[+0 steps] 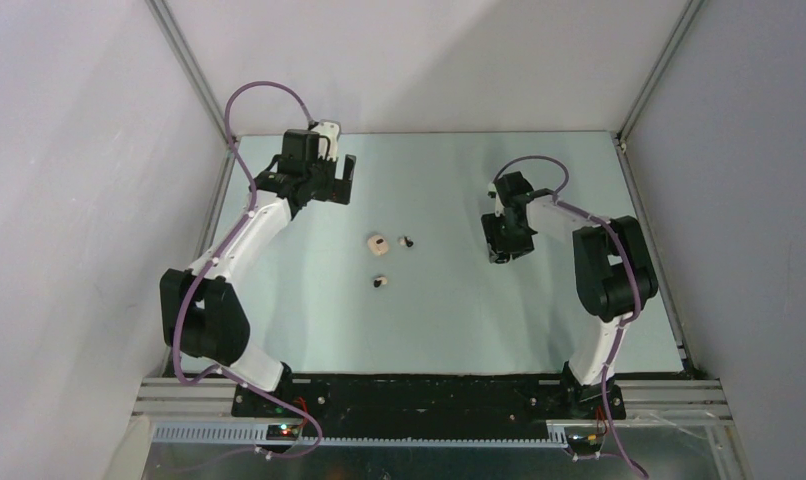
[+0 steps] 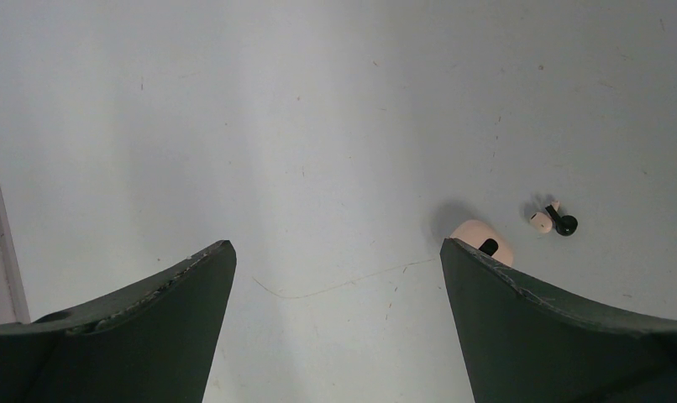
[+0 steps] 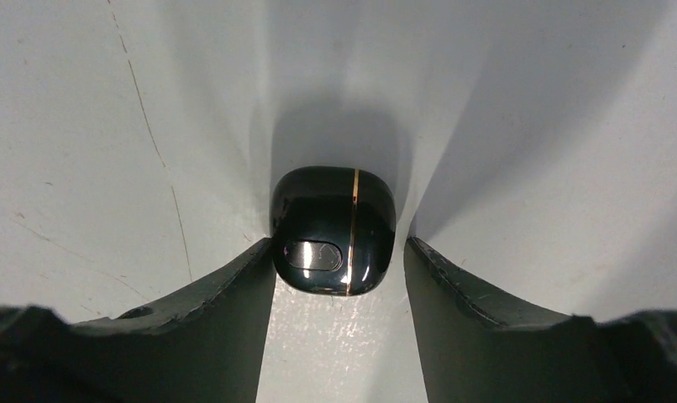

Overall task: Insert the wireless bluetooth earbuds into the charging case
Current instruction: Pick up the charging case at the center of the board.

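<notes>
The charging case (image 3: 333,228) is a glossy black rounded shell with a gold seam, closed, lying on the table. My right gripper (image 3: 339,243) is open and straddles it: the left finger touches its side and the right finger stands a sliver off. In the top view the right gripper (image 1: 506,252) hides the case. Two tiny earbuds lie mid-table, both part pale and part dark. One earbud (image 2: 552,221) also shows in the left wrist view. My left gripper (image 1: 329,188) (image 2: 337,243) hangs wide open and empty at the far left.
A small beige pebble-like piece (image 1: 377,243) with a dark slot lies just left of one earbud; my left gripper's right finger partly covers the same beige piece (image 2: 476,232). White enclosure walls and metal frame posts (image 1: 191,70) border the pale table (image 1: 439,330).
</notes>
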Action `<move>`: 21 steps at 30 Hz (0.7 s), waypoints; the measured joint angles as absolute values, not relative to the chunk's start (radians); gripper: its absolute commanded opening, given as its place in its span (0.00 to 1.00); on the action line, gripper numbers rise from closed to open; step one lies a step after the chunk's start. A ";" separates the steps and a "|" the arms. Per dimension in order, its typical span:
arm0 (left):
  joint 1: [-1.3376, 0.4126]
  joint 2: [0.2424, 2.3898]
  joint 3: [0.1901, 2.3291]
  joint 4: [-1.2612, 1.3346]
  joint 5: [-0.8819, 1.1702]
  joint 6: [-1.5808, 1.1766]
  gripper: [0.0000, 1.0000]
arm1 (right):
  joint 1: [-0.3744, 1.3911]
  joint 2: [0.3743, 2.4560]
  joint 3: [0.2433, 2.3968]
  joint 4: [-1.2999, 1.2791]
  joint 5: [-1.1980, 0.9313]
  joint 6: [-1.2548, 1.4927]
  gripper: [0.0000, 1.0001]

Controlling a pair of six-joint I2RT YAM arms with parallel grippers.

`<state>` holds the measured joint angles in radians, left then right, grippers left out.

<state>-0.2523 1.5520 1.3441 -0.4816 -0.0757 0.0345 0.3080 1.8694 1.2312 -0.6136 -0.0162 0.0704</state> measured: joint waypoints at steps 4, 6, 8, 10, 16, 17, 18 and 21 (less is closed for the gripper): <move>-0.252 1.552 1.344 -0.482 -0.076 0.035 1.00 | 0.309 1.862 1.220 -0.609 -0.016 0.067 0.58; -0.252 1.552 1.344 -0.482 -0.076 0.035 1.00 | 0.310 1.861 1.219 -0.609 -0.015 0.062 0.56; -0.252 1.552 1.344 -0.482 -0.076 0.035 1.00 | 0.310 1.861 1.218 -0.609 -0.015 0.056 0.55; -0.252 1.552 1.344 -0.482 -0.076 0.035 1.00 | 0.311 1.860 1.216 -0.608 -0.015 0.051 0.53; -0.252 1.553 1.344 -0.482 -0.074 0.034 1.00 | 0.313 1.853 1.206 -0.596 -0.015 0.031 0.37; -0.252 1.555 1.344 -0.482 -0.072 0.034 1.00 | 0.314 1.851 1.204 -0.593 -0.014 0.026 0.31; -0.252 1.558 1.345 -0.482 -0.071 0.034 1.00 | 0.315 1.849 1.201 -0.590 -0.015 0.020 0.29; -0.252 1.570 1.347 -0.482 -0.060 0.034 1.00 | 0.322 1.840 1.191 -0.575 -0.016 -0.015 0.19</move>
<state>-0.2523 1.5703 1.3468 -0.4820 -0.0605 0.0341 0.3218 1.8404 1.1912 -0.5747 -0.0158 -0.0151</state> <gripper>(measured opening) 0.996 0.523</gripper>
